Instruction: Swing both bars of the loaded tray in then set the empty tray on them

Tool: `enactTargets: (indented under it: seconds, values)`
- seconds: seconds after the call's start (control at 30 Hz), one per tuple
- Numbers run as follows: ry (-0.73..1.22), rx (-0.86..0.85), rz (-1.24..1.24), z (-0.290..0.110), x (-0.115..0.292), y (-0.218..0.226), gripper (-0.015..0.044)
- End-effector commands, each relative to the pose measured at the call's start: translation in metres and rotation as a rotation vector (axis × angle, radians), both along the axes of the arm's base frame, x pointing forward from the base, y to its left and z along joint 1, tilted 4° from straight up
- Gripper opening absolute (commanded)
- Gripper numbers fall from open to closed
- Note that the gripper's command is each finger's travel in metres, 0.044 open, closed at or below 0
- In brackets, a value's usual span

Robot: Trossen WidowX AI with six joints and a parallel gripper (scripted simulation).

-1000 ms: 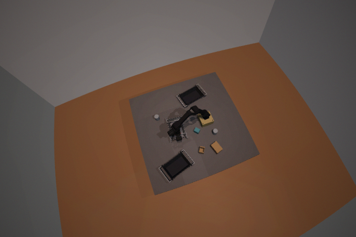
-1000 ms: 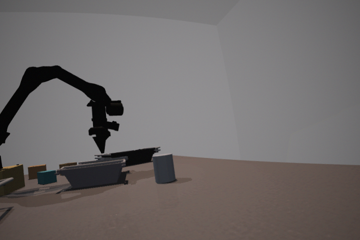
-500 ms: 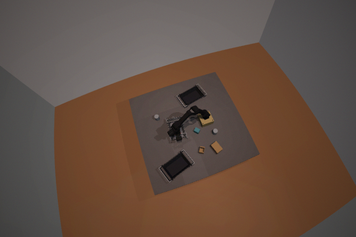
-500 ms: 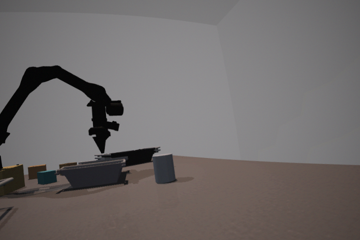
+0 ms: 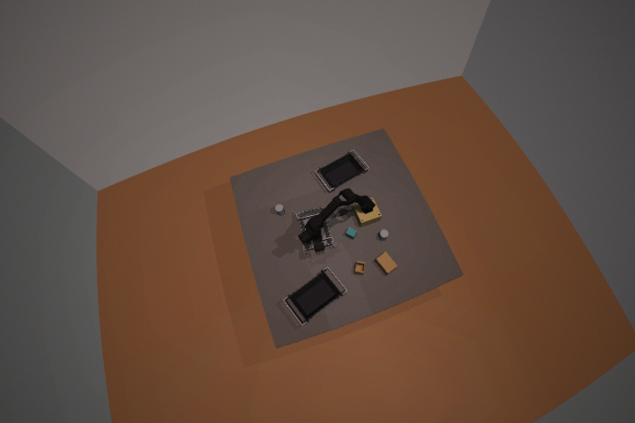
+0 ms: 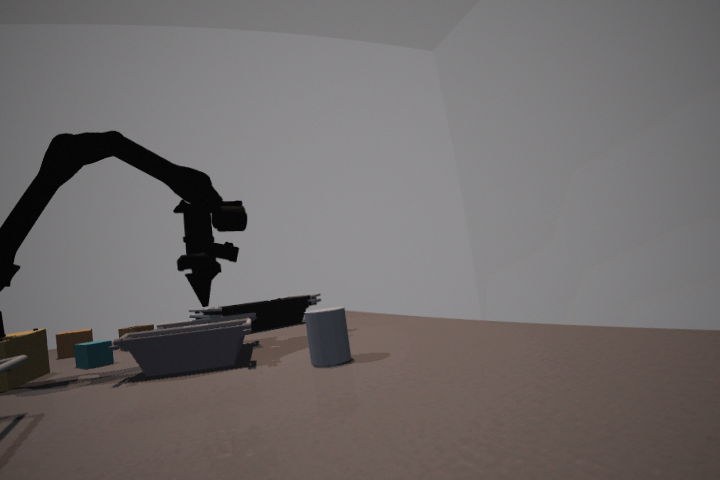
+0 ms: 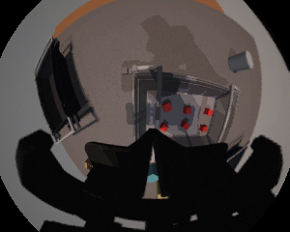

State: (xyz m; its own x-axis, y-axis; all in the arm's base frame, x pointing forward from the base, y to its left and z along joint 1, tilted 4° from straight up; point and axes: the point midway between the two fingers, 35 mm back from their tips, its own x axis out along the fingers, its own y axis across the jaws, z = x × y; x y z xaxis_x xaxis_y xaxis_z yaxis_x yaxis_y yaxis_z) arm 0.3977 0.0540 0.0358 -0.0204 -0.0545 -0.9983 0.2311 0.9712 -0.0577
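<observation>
Grey plastic tray w/ small red blocks mid-table, thin wire bars at ends. Black gripper clenched on nothing, hanging just above tray. Dark empty tray lies apart.

A square grey-brown table stands on an orange floor. On it lie three trays: a dark one at the far edge, another dark one near the front, and the loaded tray between them, partly hidden by the arm. Two grey cylinders, a teal block, a yellow base, a flat tan box and what looks like a small open box also rest on the table.
</observation>
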Motion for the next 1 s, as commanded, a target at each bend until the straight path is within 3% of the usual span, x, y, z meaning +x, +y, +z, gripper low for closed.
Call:
enactTargets:
  seconds: [0.0, 0.3, 0.6, 0.87, 0.97]
  values:
    - [0.0, 0.0, 0.0, 0.0, 0.0, 0.0, 0.0]
    - [0.0, 0.0, 0.0, 0.0, 0.0, 0.0, 0.0]
    - [-0.006, 0.001, 0.001, 0.014, 0.003, 0.001, 0.0236]
    - [-0.049, 0.008, 0.006, 0.114, 0.006, 0.007, 0.044]
    - [-0.062, 0.01, 0.008, 0.145, 0.0, 0.007, 0.044]
